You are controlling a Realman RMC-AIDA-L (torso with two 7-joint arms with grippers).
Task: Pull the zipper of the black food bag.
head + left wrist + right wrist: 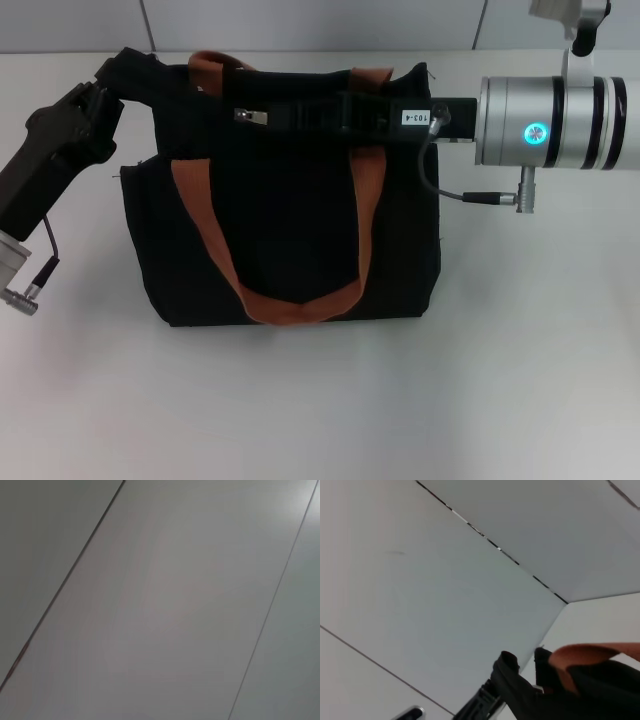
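The left gripper point(112, 82) clamps the upper left corner of the black food bag point(290, 200). The right gripper point(345, 112) reaches along the bag's top edge; its finger state cannot be determined. The zipper point(250, 117) (small silver tab) lies just beyond the right gripper's tip, toward the left gripper.

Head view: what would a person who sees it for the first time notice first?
First comes the black food bag, standing in the middle of the white table, with orange-brown straps hanging in a U down its face. Next are the two arms at its top edge: the left end effector at the bag's left corner, and the right end effector lying along the zip line, its tip right at the small silver zipper.
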